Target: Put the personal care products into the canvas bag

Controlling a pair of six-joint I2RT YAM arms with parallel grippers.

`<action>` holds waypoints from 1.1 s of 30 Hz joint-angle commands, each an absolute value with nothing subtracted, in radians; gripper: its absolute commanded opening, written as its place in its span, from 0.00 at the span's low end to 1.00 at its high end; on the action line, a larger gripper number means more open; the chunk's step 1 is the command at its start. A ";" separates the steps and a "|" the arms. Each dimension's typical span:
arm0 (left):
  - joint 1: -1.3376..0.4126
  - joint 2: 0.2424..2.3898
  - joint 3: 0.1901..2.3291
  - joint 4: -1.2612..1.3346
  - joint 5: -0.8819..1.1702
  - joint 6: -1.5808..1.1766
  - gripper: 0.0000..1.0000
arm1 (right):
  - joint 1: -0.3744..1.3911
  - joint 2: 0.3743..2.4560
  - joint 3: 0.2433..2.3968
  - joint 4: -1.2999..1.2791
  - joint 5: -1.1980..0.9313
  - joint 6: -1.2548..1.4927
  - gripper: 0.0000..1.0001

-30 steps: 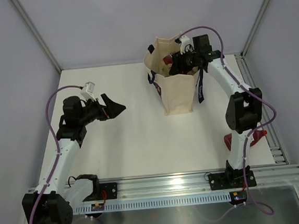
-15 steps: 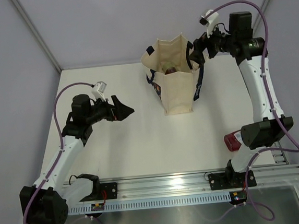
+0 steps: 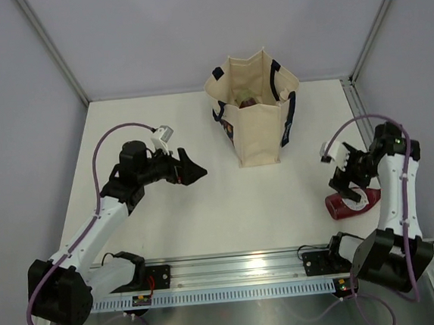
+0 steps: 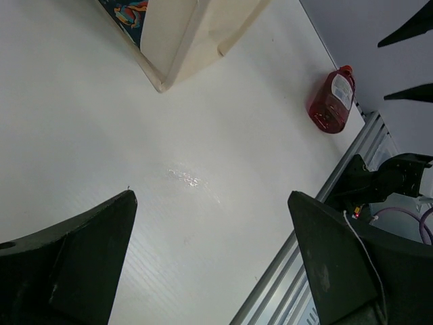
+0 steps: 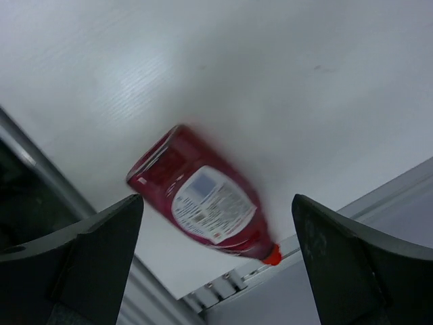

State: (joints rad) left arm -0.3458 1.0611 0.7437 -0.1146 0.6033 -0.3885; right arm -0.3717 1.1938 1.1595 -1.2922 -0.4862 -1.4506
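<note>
My right gripper (image 3: 347, 184) is spread wide open and holds nothing. It hangs just over the dark red bottle (image 5: 206, 203), with one finger on each side of it but not touching yet. A moment ago this gripper was up in the mouth of the canvas bag (image 3: 258, 132), partly open. Then it opened wider and swung away from the bag and down to here. So I think it dropped one bottle in the bag and has come for the next one. I can see something dark red (image 3: 248, 101) down inside the bag. This bottle lies on its side, well away from the bag, on the right and close to the metal rail (image 3: 241, 267). It is the only bottle I can see left on the white table (image 3: 206, 216), so the job looks nearly done. My left gripper (image 3: 195, 168) is wide open too and holds nothing. It sits out to the left of the bag and has come a bit closer to it. The bottle is smooth, shiny plastic, round and fat, with a white label and a small red cap. It may roll if I bump it. The bag is soft beige cloth with dark blue straps. It stands up tall with its top open.
</note>
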 commanded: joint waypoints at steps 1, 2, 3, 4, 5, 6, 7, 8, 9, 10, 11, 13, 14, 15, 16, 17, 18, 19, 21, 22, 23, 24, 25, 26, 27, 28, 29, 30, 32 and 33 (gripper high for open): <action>-0.365 1.075 0.736 -0.058 0.618 -0.362 0.99 | -0.402 1.031 1.017 -1.382 -0.327 -1.782 1.00; -0.367 1.077 0.735 -0.057 0.618 -0.361 0.99 | -0.402 1.017 0.996 -1.396 -0.305 -1.814 0.99; -0.368 1.078 0.732 -0.057 0.620 -0.360 0.99 | -0.403 1.003 0.974 -1.405 -0.293 -1.839 0.99; -0.371 1.075 0.730 -0.057 0.618 -0.359 0.99 | -0.403 0.976 0.925 -1.396 -0.281 -1.885 1.00; -0.371 1.075 0.727 -0.055 0.618 -0.359 0.99 | -0.403 0.965 0.902 -1.381 -0.253 -1.900 0.99; -0.371 1.074 0.726 -0.057 0.617 -0.359 0.99 | -0.403 0.954 0.853 -1.362 -0.241 -1.913 0.99; -0.373 1.072 0.724 -0.057 0.617 -0.359 0.99 | -0.403 0.950 0.830 -1.308 -0.227 -1.919 0.99; -0.373 1.068 0.716 -0.055 0.614 -0.360 0.99 | -0.403 0.953 0.810 -1.272 -0.198 -1.917 1.00; -0.373 1.065 0.712 -0.055 0.614 -0.360 0.99 | -0.403 0.957 0.787 -1.246 -0.189 -1.913 1.00; -0.373 1.063 0.707 -0.054 0.614 -0.362 0.99 | -0.403 0.963 0.791 -1.226 -0.196 -1.902 0.99; -0.373 1.054 0.701 -0.049 0.611 -0.364 0.99 | -0.403 0.972 0.799 -1.230 -0.210 -1.898 0.99; -0.373 1.051 0.689 -0.045 0.609 -0.370 0.99 | -0.403 0.977 0.801 -1.230 -0.190 -1.898 1.00; -0.374 1.049 0.684 -0.035 0.609 -0.371 0.99 | -0.402 0.979 0.801 -1.235 -0.172 -1.904 0.99; -0.374 1.049 0.680 -0.023 0.609 -0.377 0.99 | -0.402 0.979 0.804 -1.267 -0.169 -1.937 1.00; -0.374 1.052 0.680 -0.023 0.612 -0.382 0.99 | -0.402 0.979 0.802 -1.273 -0.164 -1.953 0.99; -0.374 1.057 0.680 -0.017 0.615 -0.383 0.99 | -0.400 0.979 0.798 -1.273 -0.149 -1.965 1.00; -0.374 1.061 0.683 -0.015 0.618 -0.385 0.99 | -0.388 0.980 0.792 -1.273 -0.137 -1.973 0.99; -0.374 1.074 0.690 -0.015 0.620 -0.385 0.99 | -0.376 0.986 0.787 -1.276 -0.121 -1.968 1.00; -0.374 1.084 0.699 -0.018 0.624 -0.380 0.99 | -0.324 0.997 0.787 -1.276 -0.083 -1.944 0.99; -0.374 1.092 0.706 -0.020 0.624 -0.379 0.99 | -0.308 1.008 0.793 -1.284 -0.072 -1.930 0.99; -0.374 1.095 0.707 -0.023 0.624 -0.377 0.99 | -0.295 1.017 0.801 -1.290 -0.065 -1.928 1.00; -0.374 1.095 0.709 -0.023 0.624 -0.376 0.99 | -0.270 1.026 0.816 -1.298 -0.063 -1.924 0.99; -0.374 1.097 0.709 -0.025 0.624 -0.376 0.99 | -0.255 1.052 0.821 -1.296 -0.057 -1.915 1.00; -0.374 1.095 0.707 -0.025 0.623 -0.376 0.99 | -0.239 1.069 0.824 -1.296 -0.043 -1.902 1.00; -0.374 1.095 0.706 -0.026 0.623 -0.377 0.99 | -0.223 1.084 0.819 -1.289 -0.038 -1.887 0.99; -0.374 1.095 0.706 -0.028 0.621 -0.379 0.99 | -0.197 1.112 0.810 -1.269 -0.031 -1.859 1.00; -0.374 1.097 0.706 -0.029 0.617 -0.380 0.99 | -0.183 1.124 0.798 -1.253 -0.006 -1.844 1.00; -0.374 1.094 0.706 -0.031 0.617 -0.380 0.99 | -0.167 1.127 0.766 -1.235 0.003 -1.836 0.99; -0.374 1.089 0.704 -0.034 0.609 -0.382 0.99 | -0.132 1.124 0.733 -1.168 0.052 -1.829 1.00; -0.374 1.091 0.701 -0.035 0.606 -0.382 0.99 | -0.121 1.121 0.706 -1.154 0.063 -1.832 0.99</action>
